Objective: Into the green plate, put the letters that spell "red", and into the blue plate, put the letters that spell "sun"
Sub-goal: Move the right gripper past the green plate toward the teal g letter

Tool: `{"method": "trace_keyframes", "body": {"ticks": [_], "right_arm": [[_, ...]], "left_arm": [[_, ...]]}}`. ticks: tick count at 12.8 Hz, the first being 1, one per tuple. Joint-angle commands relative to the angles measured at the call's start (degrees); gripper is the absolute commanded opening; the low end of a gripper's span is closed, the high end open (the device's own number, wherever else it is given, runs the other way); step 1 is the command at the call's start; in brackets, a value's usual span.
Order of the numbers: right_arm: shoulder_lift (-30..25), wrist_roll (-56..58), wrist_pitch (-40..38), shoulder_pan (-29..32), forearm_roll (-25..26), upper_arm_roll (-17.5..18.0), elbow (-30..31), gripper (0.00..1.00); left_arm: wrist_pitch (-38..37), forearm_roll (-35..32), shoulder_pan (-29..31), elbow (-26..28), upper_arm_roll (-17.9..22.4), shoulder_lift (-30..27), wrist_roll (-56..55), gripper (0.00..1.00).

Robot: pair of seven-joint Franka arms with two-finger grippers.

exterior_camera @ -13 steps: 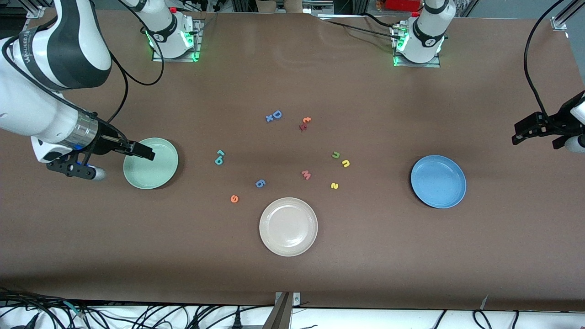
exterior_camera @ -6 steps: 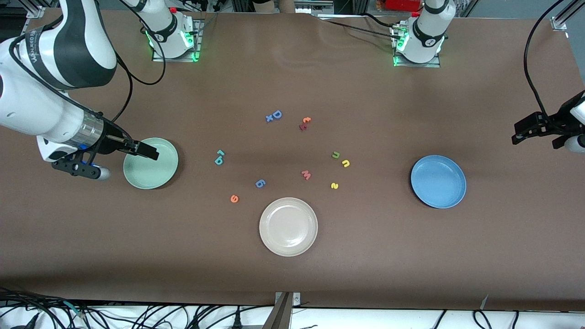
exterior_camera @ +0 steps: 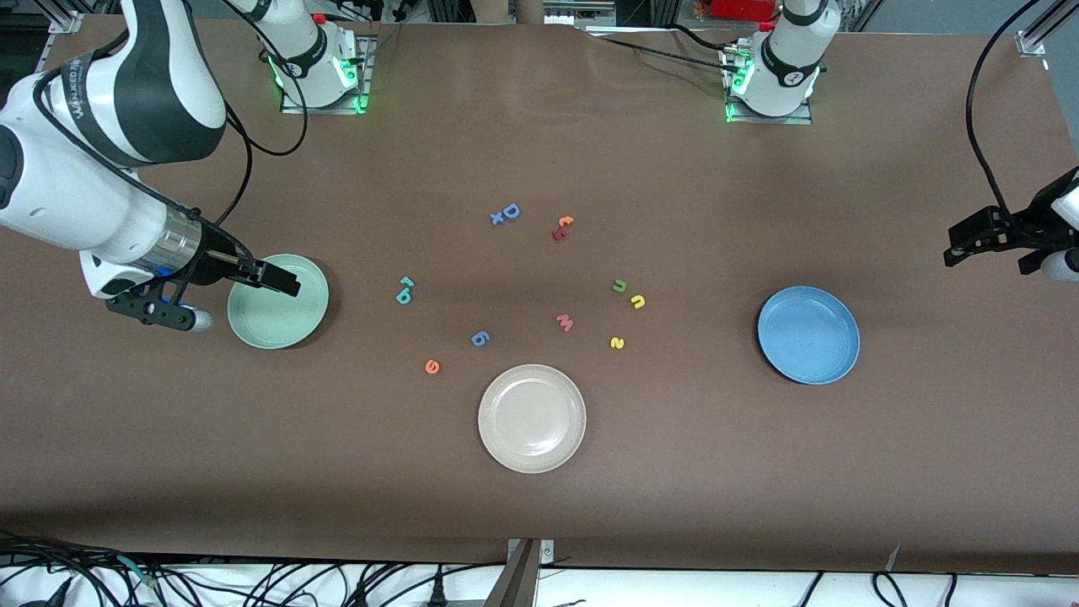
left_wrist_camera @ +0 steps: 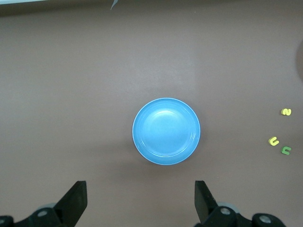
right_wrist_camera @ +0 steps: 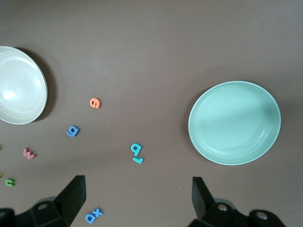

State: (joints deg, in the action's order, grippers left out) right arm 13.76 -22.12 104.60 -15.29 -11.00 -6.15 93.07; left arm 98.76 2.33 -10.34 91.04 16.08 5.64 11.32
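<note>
The green plate (exterior_camera: 278,301) lies empty toward the right arm's end, and my right gripper (exterior_camera: 278,282) hangs open over its rim (right_wrist_camera: 138,184). Beside the plate (right_wrist_camera: 234,123), toward the middle, lie the teal r (exterior_camera: 408,282) and teal d (exterior_camera: 403,296). The orange e (exterior_camera: 432,366) lies nearer the front camera. The blue plate (exterior_camera: 808,335) sits empty toward the left arm's end. The dark green arch letter (exterior_camera: 620,286), yellow arch letter (exterior_camera: 638,301) and yellow s (exterior_camera: 617,342) lie in the middle. My left gripper (exterior_camera: 986,249) waits open, high beside the blue plate (left_wrist_camera: 166,131).
A cream-white plate (exterior_camera: 532,417) sits nearest the front camera in the middle. A blue round letter (exterior_camera: 480,339), a pink w (exterior_camera: 565,322), a blue D with a small x (exterior_camera: 511,211) and an orange-red pair (exterior_camera: 561,228) also lie among the letters.
The right arm has shifted a little toward the table's middle, carrying its open gripper slightly farther over the green plate. The left arm and all letters have not moved.
</note>
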Motion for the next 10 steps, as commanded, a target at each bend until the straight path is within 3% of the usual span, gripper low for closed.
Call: {"method": "trace_keyframes", "body": {"ticks": [1, 5, 10], "right_arm": [[-0.8, -2.8, 1.1, -1.5, 1.3, 0.0, 1.0, 0.99], [0.3, -7.2, 3.5, -4.3, 1.3, 0.0, 1.8, 0.99], [1.3, -12.4, 12.9, -8.8, 1.8, 0.0, 8.5, 0.99]], "left_arm": [[-1.0, 1.9, 0.5, -0.3, -0.1, -0.5, 0.3, 1.0], [-1.0, 1.9, 0.5, -0.3, 0.0, -0.5, 0.3, 1.0], [-1.1, 2.0, 0.4, -0.3, -0.1, -0.3, 0.3, 1.0]]}}
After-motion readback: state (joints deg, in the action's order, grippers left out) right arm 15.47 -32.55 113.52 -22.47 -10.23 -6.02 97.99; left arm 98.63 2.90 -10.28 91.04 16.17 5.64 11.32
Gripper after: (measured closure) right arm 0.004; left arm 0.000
